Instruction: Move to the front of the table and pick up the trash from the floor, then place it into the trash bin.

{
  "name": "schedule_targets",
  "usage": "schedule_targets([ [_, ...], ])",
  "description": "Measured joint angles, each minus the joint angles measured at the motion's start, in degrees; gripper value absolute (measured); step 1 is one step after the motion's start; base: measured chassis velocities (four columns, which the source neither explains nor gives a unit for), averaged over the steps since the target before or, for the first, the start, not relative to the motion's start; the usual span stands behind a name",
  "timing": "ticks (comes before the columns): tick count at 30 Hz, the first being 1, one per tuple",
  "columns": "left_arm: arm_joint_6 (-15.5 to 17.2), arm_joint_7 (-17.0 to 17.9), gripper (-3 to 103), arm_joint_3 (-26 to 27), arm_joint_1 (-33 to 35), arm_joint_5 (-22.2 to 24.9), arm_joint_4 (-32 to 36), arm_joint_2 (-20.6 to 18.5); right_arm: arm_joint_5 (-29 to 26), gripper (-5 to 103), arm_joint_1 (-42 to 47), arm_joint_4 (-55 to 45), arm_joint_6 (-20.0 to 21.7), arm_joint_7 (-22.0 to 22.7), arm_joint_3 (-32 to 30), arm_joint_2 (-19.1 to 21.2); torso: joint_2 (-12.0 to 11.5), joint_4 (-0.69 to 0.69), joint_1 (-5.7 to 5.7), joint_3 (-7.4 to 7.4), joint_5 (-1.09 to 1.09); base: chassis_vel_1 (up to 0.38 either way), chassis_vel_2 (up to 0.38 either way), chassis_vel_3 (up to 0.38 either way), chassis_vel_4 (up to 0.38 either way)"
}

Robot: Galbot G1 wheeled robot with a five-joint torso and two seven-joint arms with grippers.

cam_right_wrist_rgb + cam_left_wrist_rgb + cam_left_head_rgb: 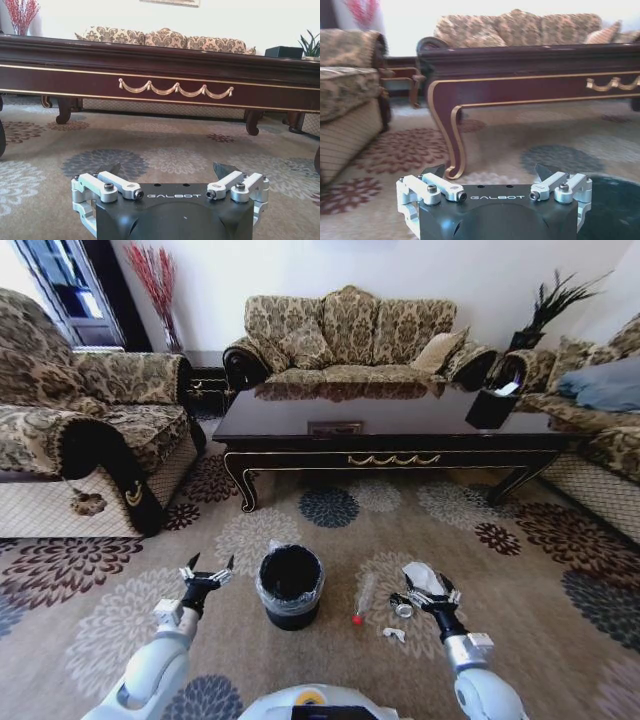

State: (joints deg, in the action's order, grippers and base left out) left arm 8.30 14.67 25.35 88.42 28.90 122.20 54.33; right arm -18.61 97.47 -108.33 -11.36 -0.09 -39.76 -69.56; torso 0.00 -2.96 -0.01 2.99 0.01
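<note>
Carpet [340,540] patterned with flower medallions spreads before the table [390,420].

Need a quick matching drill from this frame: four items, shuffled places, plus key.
Items:
1. trash bin
2. tube with red cap
3. left gripper
4. black box with white tissue

Places:
A. on the table, at its right end
B. on the floor between the two arms
C. left of the bin, open
D. lying on the floor right of the bin

Pairs: 1-B, 2-D, 3-C, 4-A
</note>
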Motion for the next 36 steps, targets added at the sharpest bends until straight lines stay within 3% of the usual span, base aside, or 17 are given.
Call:
schedule_targets([
  [7,4.7,3.1,100,-7.4,-5.8,4.0,0.5,-4.4,0.2,100,0.4,0.3,-0.5,-0.2,-0.1,0.7,0.0,-0.02,0.00,0.01,-0.01,0.000,0.000,0.000,0.000],
  [11,7.3,4.6,100,-10.1,-6.8,6.9,1.0,-6.1,1.1,100,-1.0,1.3,-0.5,-0.1,1.1,1.4,0.0,0.04,0.00,0.01,0.00,0.000,0.000,0.000,0.000],
  [15,11.3,8.0,100,-12.2,-9.2,14.7,1.1,-6.3,2.5,100,-1.5,2.6,-0.8,0.0,2.7,0.7,0.0,0.01,0.00,0.01,-0.01,0.000,0.000,0.000,0.000],
  [17,11.9,8.4,100,-12.5,-9.9,16.0,1.1,-6.3,2.7,100,-1.5,2.7,-0.9,0.0,2.8,0.6,0.0,0.01,0.00,0.01,-0.01,0.000,0.000,0.000,0.000],
  [20,15.6,10.9,100,-13.0,-13.1,23.7,0.7,-6.1,3.3,100,-1.7,3.1,-1.0,0.2,3.3,0.5,0.0,-0.02,0.01,0.01,-0.01,0.000,0.000,0.000,0.000],
  [21,15.6,10.9,100,-13.0,-13.1,23.7,0.7,-6.1,3.3,100,-1.7,3.1,-1.0,0.2,3.3,0.5,0.0,-0.02,0.01,0.01,-0.01,0.000,0.000,0.000,0.000],
  [22,17.4,12.1,103,-12.8,-13.6,25.9,0.7,-6.0,3.3,100,-1.9,3.1,-1.0,0.3,3.5,0.6,0.0,-0.02,0.00,0.01,-0.01,0.000,0.000,0.000,0.000],
  [25,22.1,15.2,99,-11.7,-13.6,30.6,0.7,-5.9,3.3,100,-3.3,3.5,-0.9,0.6,5.0,1.5,0.0,0.05,0.01,0.01,-0.01,0.000,0.000,0.000,0.000],
  [31,26.6,18.5,98,-11.4,-15.3,35.5,-0.2,-6.1,3.6,100,-3.5,4.0,-0.9,0.7,6.0,1.5,0.0,-0.01,0.01,0.01,-0.01,0.000,0.000,0.000,0.000],
  [36,28.2,18.4,98,-11.9,-18.2,36.5,-1.7,-6.3,3.7,100,-3.5,4.0,-0.9,0.7,6.4,1.4,0.0,0.02,0.00,0.01,-0.01,0.000,0.000,0.000,0.000],
])
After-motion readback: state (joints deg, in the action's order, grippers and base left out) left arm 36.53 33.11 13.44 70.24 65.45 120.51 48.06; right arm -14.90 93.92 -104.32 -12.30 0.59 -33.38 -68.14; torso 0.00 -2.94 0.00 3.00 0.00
